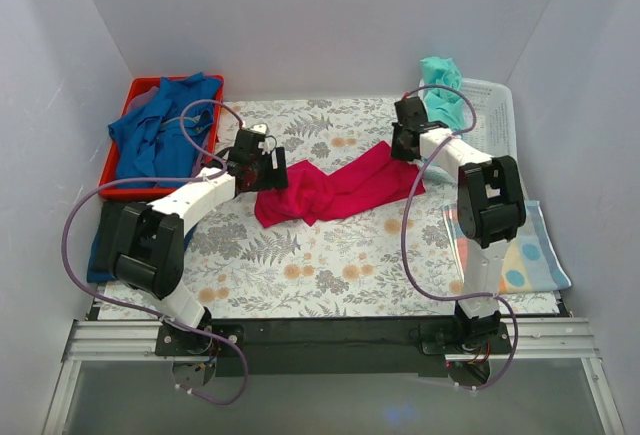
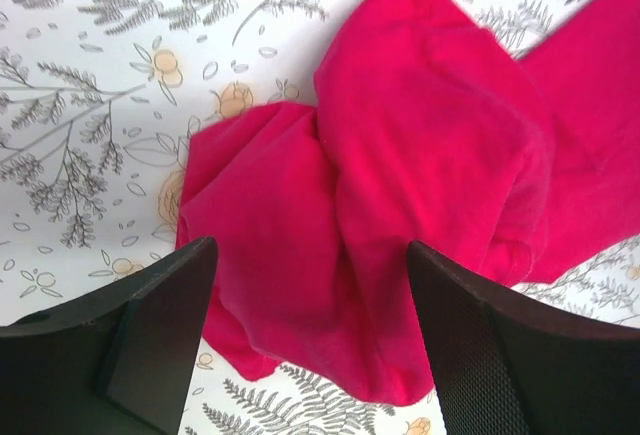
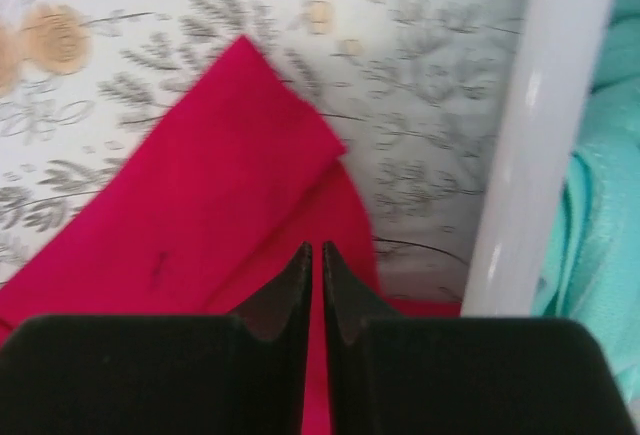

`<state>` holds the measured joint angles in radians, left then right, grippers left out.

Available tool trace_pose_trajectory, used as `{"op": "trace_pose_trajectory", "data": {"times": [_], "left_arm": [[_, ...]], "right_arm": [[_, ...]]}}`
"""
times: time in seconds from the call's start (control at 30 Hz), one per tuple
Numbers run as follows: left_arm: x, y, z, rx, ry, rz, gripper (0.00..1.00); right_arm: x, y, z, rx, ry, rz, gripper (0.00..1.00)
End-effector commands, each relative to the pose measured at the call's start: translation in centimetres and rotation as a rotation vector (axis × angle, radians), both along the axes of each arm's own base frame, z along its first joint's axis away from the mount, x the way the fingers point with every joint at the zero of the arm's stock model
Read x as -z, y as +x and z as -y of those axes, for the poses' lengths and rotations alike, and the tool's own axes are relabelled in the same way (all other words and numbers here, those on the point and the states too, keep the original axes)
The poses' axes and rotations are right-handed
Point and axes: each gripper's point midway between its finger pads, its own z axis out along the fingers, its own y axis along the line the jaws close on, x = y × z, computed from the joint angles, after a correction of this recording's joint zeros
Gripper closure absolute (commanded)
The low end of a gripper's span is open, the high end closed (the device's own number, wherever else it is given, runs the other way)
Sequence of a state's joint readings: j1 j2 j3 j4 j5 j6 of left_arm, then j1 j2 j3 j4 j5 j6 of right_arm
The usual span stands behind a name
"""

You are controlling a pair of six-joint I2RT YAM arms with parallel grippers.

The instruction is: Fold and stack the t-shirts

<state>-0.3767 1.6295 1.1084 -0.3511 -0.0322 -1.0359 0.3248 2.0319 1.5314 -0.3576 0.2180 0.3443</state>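
Working on flowered table [image 1: 330,265]: pink t-shirt [image 1: 335,190] crumpled across middle. Blue t-shirt [image 1: 160,135] heaped in red bin [image 1: 135,90] far left; teal t-shirt [image 1: 443,90] in white basket [image 1: 495,115] far right. My left gripper [image 2: 310,255] spread over pink shirt's left end; my right gripper [image 3: 316,255] shut above its right end.

Both arms extended forward, elbows bent, left claw [image 2: 310,265] spread wide and pointing down, right claw [image 3: 315,250] shut above crimson-pink t-shirt [image 3: 200,205] edge

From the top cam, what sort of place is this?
Likely a lab robot cell: white walls around the table, arms bolted to a metal rail, t-shirts in a red bin and white basket.
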Motion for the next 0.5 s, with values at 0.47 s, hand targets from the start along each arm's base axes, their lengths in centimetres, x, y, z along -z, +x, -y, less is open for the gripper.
{"op": "trace_pose_trajectory", "data": {"times": [0.47], "left_arm": [[3.0, 0.4, -4.8, -0.250, 0.230, -0.090, 0.25]], "right_arm": [[-1.9, -1.7, 14.3, 0.379, -0.187, -0.011, 0.83]]}}
